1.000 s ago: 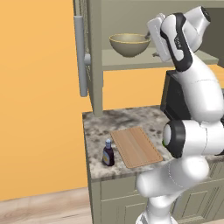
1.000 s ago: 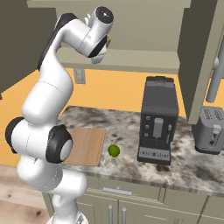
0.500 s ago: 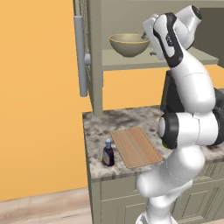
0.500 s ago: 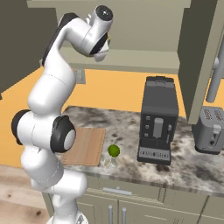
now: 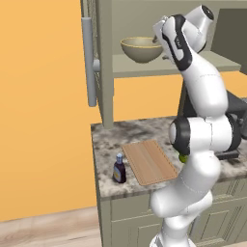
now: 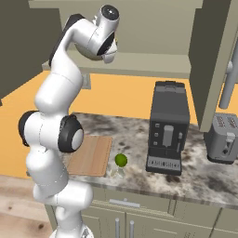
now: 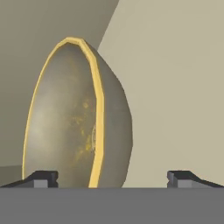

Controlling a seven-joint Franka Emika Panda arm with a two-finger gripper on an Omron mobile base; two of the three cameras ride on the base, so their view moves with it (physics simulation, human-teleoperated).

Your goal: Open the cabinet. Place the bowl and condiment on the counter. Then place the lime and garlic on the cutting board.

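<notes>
Since a second ago the arm has straightened and leaned in toward the bowl [image 5: 141, 49]; the wrist now sits just right of its rim. Bowl, bottle and board have not shifted.

Cabinet [image 5: 144, 29] open, its door swung out left, long bar handle [image 5: 89, 61] upright. Bowl stands on the inner shelf [image 5: 140, 68], lower shelf level. In the right base view the arm's upper links cover nearly all of it.

Gripper [image 7: 112, 177]: fingers [image 7: 43, 177] spread wide, holding nothing. From the hand the bowl looms close, rolled on its side by the camera tilt, yellowish rim between the two tips and nearer the left one. Whether a tip touches it I cannot tell.

On the surface [image 5: 106, 144]: condiment [image 5: 119, 169] upright near the front edge, just left of the cutting board [image 5: 150, 161], not touching. Lime [image 6: 121, 160] lies on the stone right of the board, off it. A faint pale shape just below the lime may be the garlic; too dim to call. Coffee machine [image 6: 167, 128] and toaster [image 6: 225, 138] stand further right, the toaster cut by the frame edge.
</notes>
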